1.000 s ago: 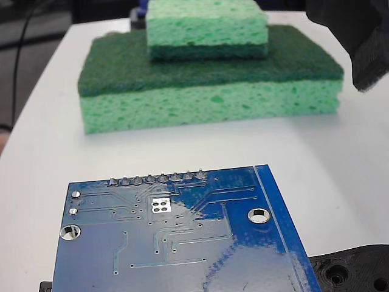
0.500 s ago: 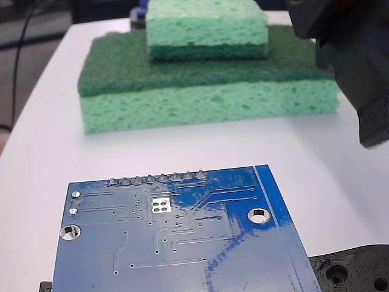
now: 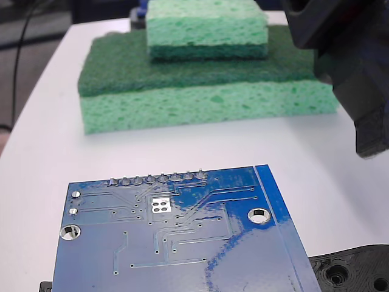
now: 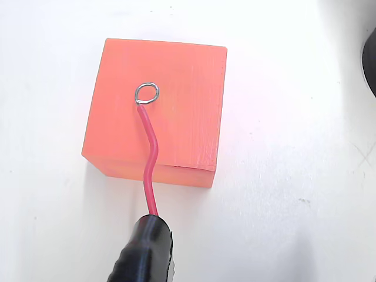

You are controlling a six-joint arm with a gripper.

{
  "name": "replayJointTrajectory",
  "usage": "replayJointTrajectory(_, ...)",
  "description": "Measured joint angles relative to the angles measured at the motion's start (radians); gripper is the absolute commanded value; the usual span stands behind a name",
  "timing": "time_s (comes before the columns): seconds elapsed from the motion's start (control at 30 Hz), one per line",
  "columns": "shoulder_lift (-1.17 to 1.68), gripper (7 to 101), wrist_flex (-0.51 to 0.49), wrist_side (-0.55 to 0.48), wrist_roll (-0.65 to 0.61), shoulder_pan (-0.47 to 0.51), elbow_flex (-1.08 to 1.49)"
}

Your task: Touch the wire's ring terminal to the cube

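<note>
One orange cube sits on white surface in wrist view. Silver ring at tip of thin red wire lies over cube's top face, toward upper left part; contact or small gap, cannot tell. Wire runs down into black sleeve at bottom edge. In fixed view, dark blurred claw fills upper right; open or closed, cannot tell. Two green sponges stacked behind, small on large. Blue circuit board close to camera.
</note>
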Motion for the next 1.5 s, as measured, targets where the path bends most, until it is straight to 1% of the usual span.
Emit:
replayJointTrajectory(0.6, -0.003, 100.3, 0.011, -0.002, -0.008, 0.009, -0.005)
replayJointTrajectory(0.73, 0.006, 100.3, 0.061, -0.006, -0.029, 0.023, -0.051)
replayJointTrajectory(0.97, 0.066, 100.3, 0.196, -0.009, -0.086, 0.049, -0.161)
replayJointTrajectory(1.2, 0.196, 100.3, 0.322, -0.034, -0.137, 0.117, -0.192)
replayJointTrajectory(1.4, 0.357, 100.3, 0.314, -0.08, -0.183, 0.207, -0.06)
replayJointTrajectory(1.5, 0.489, 100.3, 0.285, -0.115, -0.198, 0.261, 0.049)
